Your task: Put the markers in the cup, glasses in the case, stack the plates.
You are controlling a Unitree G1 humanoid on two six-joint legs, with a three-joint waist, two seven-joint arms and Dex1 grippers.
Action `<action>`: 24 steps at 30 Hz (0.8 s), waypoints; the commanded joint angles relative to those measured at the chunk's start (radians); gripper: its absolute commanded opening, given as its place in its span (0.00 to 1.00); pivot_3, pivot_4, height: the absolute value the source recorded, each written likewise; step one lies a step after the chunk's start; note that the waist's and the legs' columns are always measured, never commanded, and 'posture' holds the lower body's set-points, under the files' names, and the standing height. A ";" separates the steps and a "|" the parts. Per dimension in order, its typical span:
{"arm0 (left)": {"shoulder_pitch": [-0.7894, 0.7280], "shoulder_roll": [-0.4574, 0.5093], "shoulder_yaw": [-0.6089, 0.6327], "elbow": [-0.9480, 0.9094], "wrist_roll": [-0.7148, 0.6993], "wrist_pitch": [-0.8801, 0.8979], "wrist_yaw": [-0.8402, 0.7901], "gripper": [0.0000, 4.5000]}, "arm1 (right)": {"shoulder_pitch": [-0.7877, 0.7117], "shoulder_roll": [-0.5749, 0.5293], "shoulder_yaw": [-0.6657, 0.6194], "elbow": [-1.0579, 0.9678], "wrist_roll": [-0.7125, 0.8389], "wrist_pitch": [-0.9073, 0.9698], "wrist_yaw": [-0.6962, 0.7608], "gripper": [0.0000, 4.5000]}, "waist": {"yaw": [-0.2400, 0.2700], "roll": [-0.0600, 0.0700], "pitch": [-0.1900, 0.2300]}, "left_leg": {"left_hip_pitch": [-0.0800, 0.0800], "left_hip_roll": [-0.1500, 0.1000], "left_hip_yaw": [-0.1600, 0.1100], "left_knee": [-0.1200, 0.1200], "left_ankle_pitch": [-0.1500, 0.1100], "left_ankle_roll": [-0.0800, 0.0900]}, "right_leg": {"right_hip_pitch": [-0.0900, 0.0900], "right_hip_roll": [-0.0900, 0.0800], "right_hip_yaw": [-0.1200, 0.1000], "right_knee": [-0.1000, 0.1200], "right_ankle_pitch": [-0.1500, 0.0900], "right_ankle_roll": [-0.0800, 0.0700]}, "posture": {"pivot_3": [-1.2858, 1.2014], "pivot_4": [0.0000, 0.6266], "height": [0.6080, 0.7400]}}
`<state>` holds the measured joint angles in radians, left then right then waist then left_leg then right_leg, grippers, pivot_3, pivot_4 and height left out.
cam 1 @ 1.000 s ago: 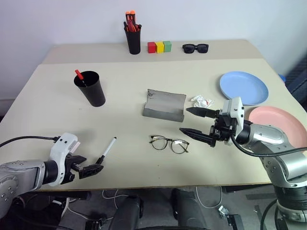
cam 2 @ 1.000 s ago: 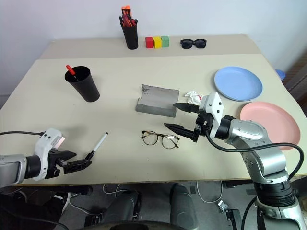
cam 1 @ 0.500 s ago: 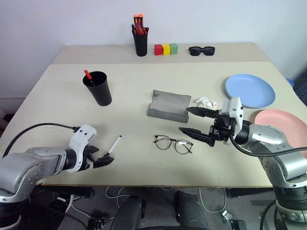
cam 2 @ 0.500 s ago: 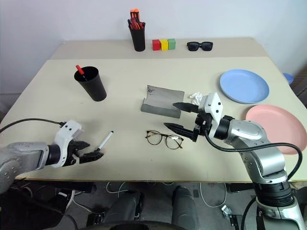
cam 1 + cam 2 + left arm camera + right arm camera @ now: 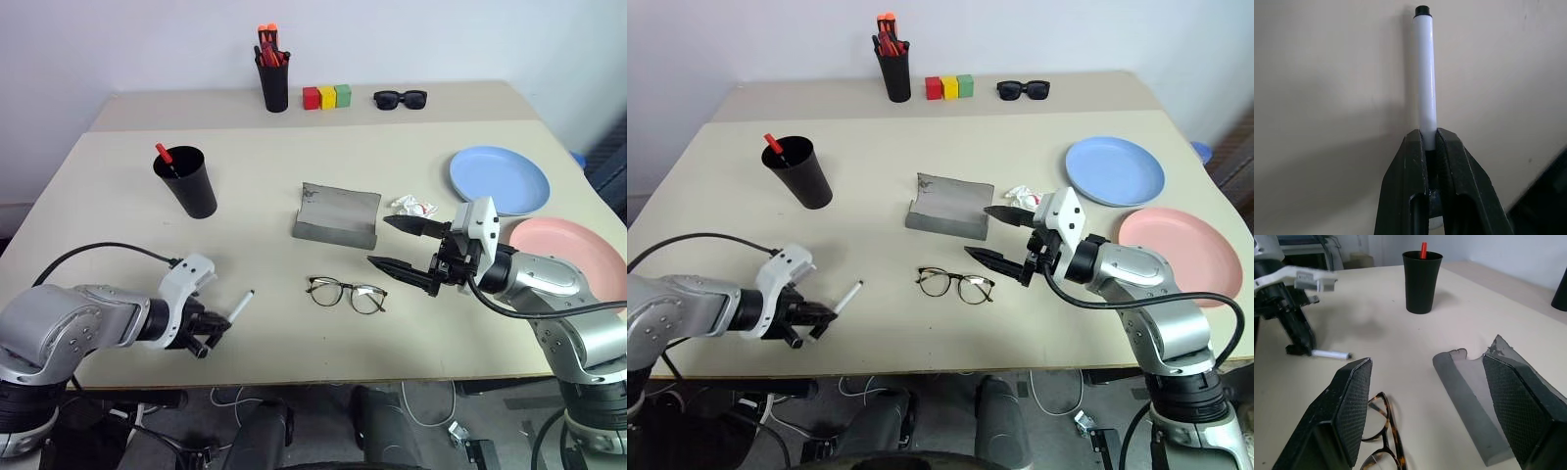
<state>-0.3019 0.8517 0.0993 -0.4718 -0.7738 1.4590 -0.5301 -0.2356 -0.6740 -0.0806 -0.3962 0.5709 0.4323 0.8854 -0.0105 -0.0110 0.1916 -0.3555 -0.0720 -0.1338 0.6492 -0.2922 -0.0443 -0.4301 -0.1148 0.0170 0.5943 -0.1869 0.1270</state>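
Gripping fingers (image 5: pixel 1452 166) hide the white marker's (image 5: pixel 1425 73) capped end.

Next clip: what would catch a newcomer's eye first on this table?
At the near left edge, the left hand is shut on the white marker. The right hand hangs open in the middle, above the glasses and beside the open grey case. The black cup already holds the red-capped marker.

The left claw (image 5: pixel 208 333) is pointed down, its fingers (image 5: pixel 1415 181) clamped together. The right claw (image 5: pixel 404 244) is held level, jaws spread wide.
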 commanded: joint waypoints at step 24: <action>-0.512 -0.328 0.205 0.799 0.317 -1.496 -0.205 0.00 | -0.074 0.051 -0.021 0.001 0.062 -0.006 -0.010 0.82 | -0.002 -0.003 0.002 | -0.001 -0.001 0.001 0.001 0.000 0.000 | -0.001 -0.001 0.000 -0.001 0.004 0.002 | 0.52 0.24 1.00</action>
<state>-0.7885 0.5165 0.2606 0.2916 -0.4670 0.0577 -0.7223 -0.2815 -0.6408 -0.0636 -0.3597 0.5951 0.4304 0.8868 -0.0130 -0.0144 0.1933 -0.3560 -0.0728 -0.1324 0.6497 -0.2920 -0.0447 -0.4307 -0.1158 0.0171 0.5929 -0.1831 0.1290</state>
